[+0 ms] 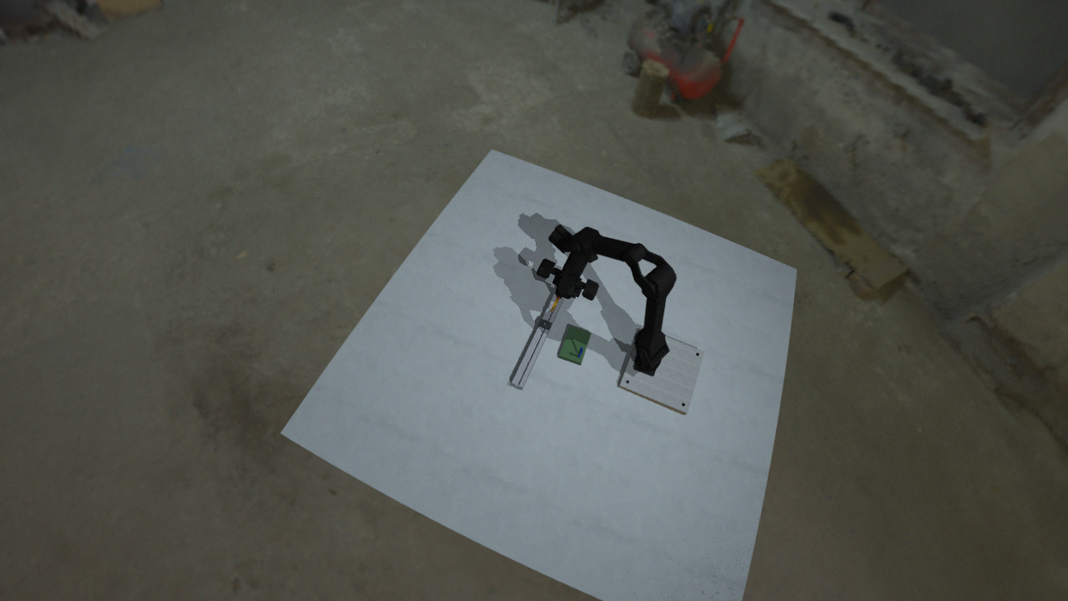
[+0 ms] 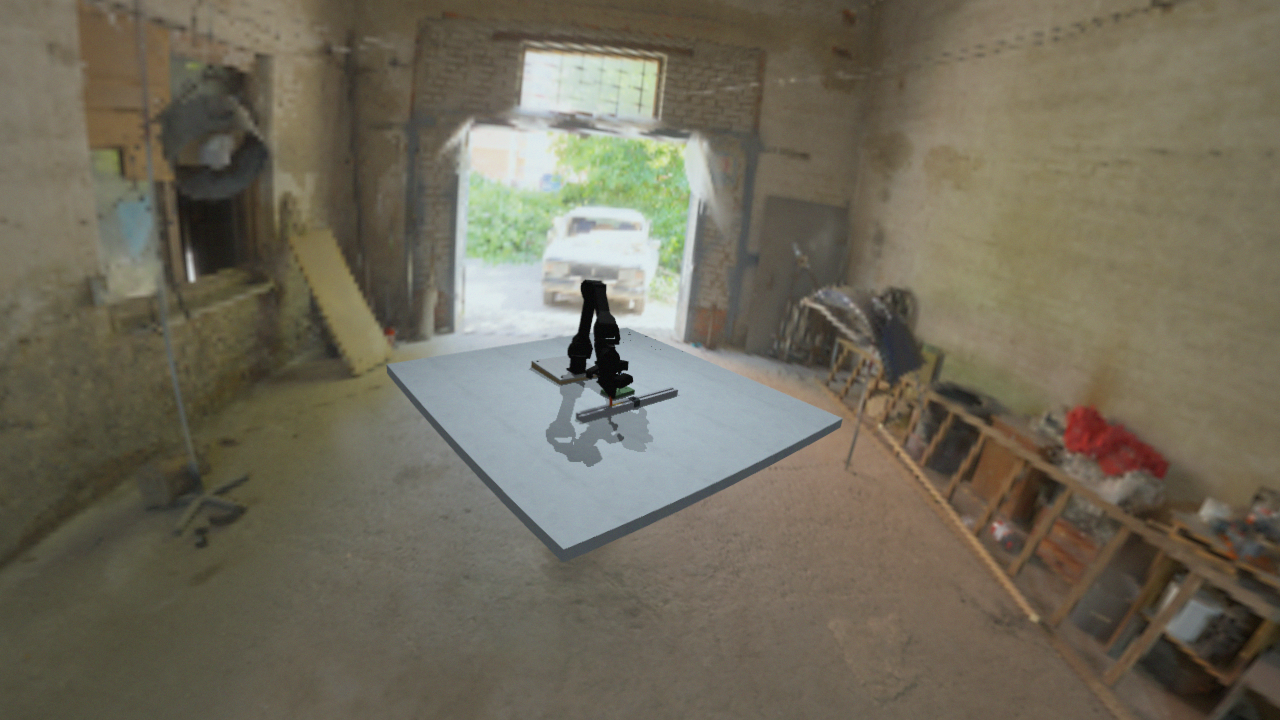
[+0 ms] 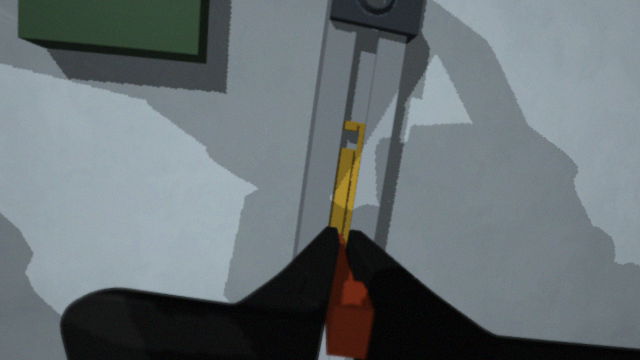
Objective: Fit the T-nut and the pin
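Note:
My gripper (image 1: 560, 295) (image 2: 612, 394) (image 3: 341, 239) is shut on the orange handle (image 2: 611, 402) (image 3: 349, 327) of the T-nut, above the aluminum rail (image 1: 531, 352) (image 2: 660, 395) (image 3: 322, 125). The brass T-nut (image 1: 555, 305) (image 3: 342, 192) lines up with the rail's slot, its far end pointing to the bracket; whether it is under the lips I cannot tell. The dark bracket (image 1: 545, 324) (image 2: 636, 402) (image 3: 345, 13) straddles the rail a short way ahead of the nut, its hole partly cut off in the wrist view. The blue pin (image 1: 581, 351) lies in the green tray (image 1: 565, 351) (image 3: 110, 25).
The green tray stands beside the rail, on the side toward the arm's base plate (image 1: 672, 381) (image 2: 553, 371). All of it stands on a pale table top (image 1: 448, 463) (image 2: 572, 501). The arm's shadows fall across the rail and table.

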Controlling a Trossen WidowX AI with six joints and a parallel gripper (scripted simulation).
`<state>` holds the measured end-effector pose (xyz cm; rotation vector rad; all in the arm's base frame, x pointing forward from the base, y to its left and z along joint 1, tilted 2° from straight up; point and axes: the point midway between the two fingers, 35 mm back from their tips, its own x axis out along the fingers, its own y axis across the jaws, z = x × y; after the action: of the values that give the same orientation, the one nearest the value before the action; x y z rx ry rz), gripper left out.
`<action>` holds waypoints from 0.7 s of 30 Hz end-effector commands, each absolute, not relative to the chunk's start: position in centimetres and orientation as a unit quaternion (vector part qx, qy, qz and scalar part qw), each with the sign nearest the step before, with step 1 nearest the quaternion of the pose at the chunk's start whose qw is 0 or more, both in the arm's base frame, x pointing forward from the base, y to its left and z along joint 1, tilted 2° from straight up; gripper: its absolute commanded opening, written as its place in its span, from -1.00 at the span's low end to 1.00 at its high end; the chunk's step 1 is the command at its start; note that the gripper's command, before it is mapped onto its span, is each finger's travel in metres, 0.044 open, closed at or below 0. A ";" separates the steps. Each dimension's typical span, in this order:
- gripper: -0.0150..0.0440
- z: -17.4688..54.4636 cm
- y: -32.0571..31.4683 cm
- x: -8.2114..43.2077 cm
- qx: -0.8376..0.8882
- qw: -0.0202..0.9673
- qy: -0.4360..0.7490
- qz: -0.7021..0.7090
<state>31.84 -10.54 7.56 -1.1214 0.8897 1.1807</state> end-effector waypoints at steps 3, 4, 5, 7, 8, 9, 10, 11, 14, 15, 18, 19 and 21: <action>-1.00 7.6 -10.6 32.0 -0.480 0.598 0.389 0.511; -1.00 7.6 -10.6 32.1 -0.480 0.597 0.390 0.511; -1.00 7.6 -10.6 32.1 -0.479 0.597 0.390 0.512; -1.00 7.6 -10.6 32.1 -0.478 0.596 0.391 0.513; -1.00 7.6 -10.6 32.1 -0.478 0.596 0.392 0.513; -1.00 7.6 -10.6 32.1 -0.478 0.596 0.392 0.513; -1.00 7.6 -10.6 32.1 -0.478 0.596 0.392 0.513; -1.00 7.6 -10.6 32.1 -0.477 0.595 0.392 0.514; -1.00 7.6 -10.6 32.2 -0.476 0.594 0.394 0.515; -1.00 7.6 -10.6 32.2 -0.475 0.594 0.395 0.515; -1.00 7.6 -10.6 32.2 -0.474 0.593 0.396 0.517; -1.00 7.6 -10.6 32.2 -0.473 0.592 0.397 0.517; -1.00 7.6 -10.6 32.3 -0.472 0.591 0.398 0.518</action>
<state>32.09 -10.54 7.55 -1.1028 0.9176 1.2052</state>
